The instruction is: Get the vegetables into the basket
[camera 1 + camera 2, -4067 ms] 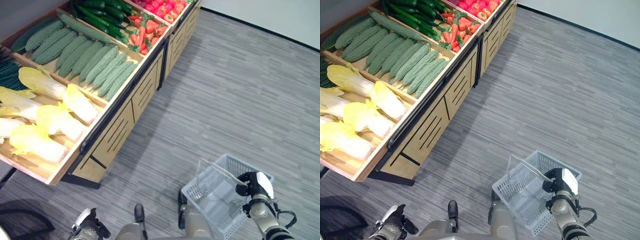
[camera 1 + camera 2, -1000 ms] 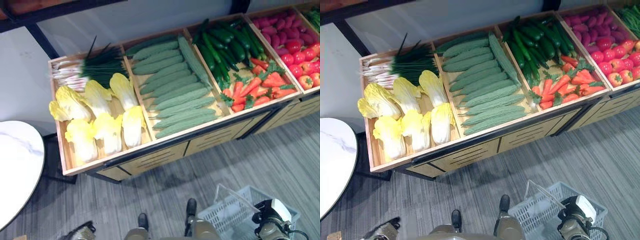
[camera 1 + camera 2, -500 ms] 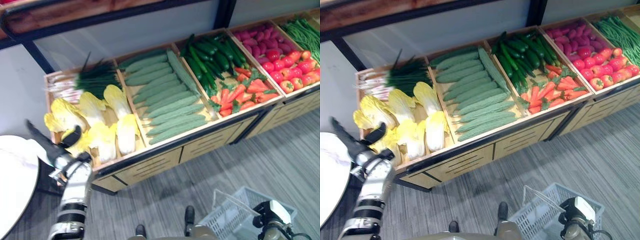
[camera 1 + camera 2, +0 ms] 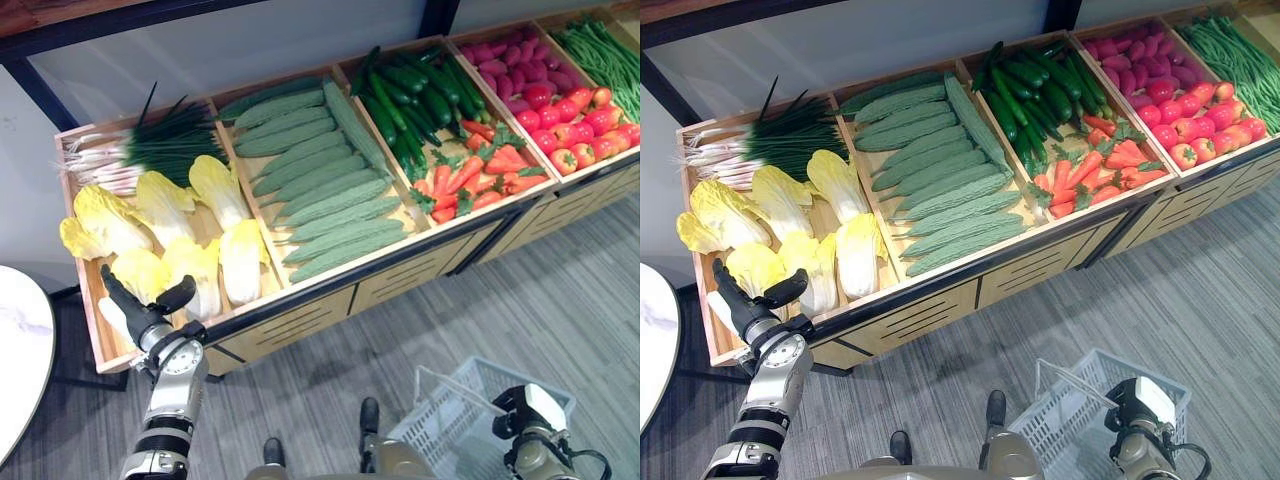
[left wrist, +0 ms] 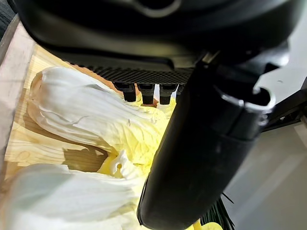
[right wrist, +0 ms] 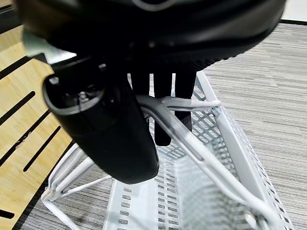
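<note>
Several yellow napa cabbages [image 4: 200, 235] lie in the leftmost wooden crate [image 4: 95, 335] of a produce stand. My left hand [image 4: 145, 318] is open, its fingers straight, over that crate's front left corner. In the left wrist view its fingers [image 5: 144, 92] reach just above a pale cabbage [image 5: 81, 115], and I cannot tell whether they touch it. A white plastic basket [image 4: 455, 425] hangs low at the right, with nothing in the part I can see. My right hand [image 4: 514, 406] is shut on its wire handle [image 6: 187, 143].
The other crates hold light green bitter gourds [image 4: 320, 190], dark cucumbers [image 4: 410, 95], carrots [image 4: 465, 180], red tomatoes [image 4: 585, 115] and green beans [image 4: 605, 50]. Spring onions [image 4: 150, 145] lie behind the cabbages. A round white table [image 4: 15, 345] stands at the left. Grey plank floor spreads in front.
The camera has shifted. My left arm has risen, and its hand now sits closer to the front cabbages. The right hand still holds the basket.
</note>
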